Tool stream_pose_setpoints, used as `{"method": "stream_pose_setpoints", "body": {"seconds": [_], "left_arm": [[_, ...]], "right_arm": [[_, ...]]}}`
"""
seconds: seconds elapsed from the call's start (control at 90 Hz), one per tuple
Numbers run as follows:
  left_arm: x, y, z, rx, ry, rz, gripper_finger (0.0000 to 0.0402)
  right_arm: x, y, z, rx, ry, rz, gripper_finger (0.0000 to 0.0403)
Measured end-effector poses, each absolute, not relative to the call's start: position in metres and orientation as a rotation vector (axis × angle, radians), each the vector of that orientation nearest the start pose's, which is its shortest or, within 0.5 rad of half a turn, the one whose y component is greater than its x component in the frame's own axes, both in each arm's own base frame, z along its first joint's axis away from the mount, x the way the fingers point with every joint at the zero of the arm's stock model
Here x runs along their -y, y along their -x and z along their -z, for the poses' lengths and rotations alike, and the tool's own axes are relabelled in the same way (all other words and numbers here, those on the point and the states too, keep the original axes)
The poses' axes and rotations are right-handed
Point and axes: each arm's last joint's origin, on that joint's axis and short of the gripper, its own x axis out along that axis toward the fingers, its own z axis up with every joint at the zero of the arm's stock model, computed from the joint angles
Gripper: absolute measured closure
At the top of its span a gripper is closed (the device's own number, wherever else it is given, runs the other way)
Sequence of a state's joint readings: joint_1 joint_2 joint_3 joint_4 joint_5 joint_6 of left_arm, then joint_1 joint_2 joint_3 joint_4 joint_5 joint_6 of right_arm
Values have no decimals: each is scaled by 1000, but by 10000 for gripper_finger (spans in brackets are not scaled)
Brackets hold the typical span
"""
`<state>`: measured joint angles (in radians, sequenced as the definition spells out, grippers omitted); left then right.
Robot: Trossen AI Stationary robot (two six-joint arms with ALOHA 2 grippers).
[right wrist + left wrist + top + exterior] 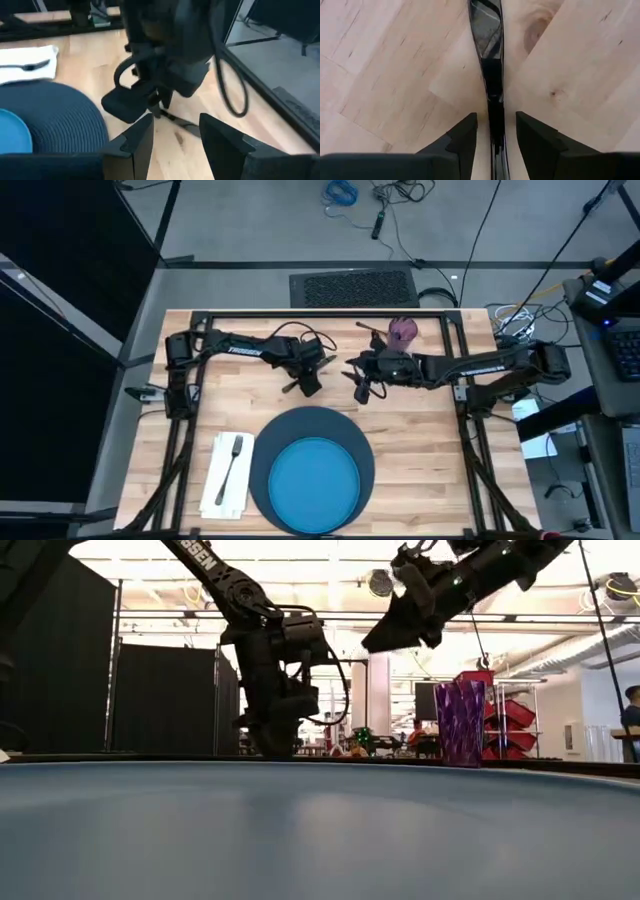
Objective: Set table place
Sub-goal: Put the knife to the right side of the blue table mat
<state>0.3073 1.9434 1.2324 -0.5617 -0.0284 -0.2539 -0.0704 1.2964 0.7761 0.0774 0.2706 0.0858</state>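
Observation:
A slim metal utensil point(490, 75) lies flat on the table point(420, 430); whether it is the knife or the spoon I cannot tell. My left gripper point(496, 137) points down over it, open, one finger on each side of its handle, with a gap on both sides. My right gripper point(176, 135) hovers open and empty just to the right point(360, 377), raised above the table. The purple cup point(403, 332) stands upright behind it. At the near edge, the blue plate point(315, 480) sits on the navy mat point(262, 450), and the fork point(232, 463) lies on the white napkin point(222, 485).
Black frame rails point(320, 313) run along the table's far edge and down both sides. Bare wood lies to the right of the mat and between the mat and both grippers. The two grippers stand close together at the table's middle.

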Motion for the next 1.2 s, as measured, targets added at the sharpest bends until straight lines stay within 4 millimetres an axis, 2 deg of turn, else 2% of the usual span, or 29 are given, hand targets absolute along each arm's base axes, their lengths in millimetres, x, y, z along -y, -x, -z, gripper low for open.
{"method": "stream_pose_setpoints", "body": {"seconds": [0.211,0.522,0.833,1.2], "left_arm": [[-113,-352,-142,-1227,393,-451,295],[-113,-351,-142,-1229,384,-452,394],[-115,-355,-147,-1217,362,-437,401],[-121,-377,-183,-1128,313,-405,401]], "right_arm": [[26,-263,-259,-419,-48,350,257],[26,-258,-264,-411,-65,353,257],[26,-257,-262,-428,-65,354,257],[28,-256,-260,-456,-61,363,257]]}}
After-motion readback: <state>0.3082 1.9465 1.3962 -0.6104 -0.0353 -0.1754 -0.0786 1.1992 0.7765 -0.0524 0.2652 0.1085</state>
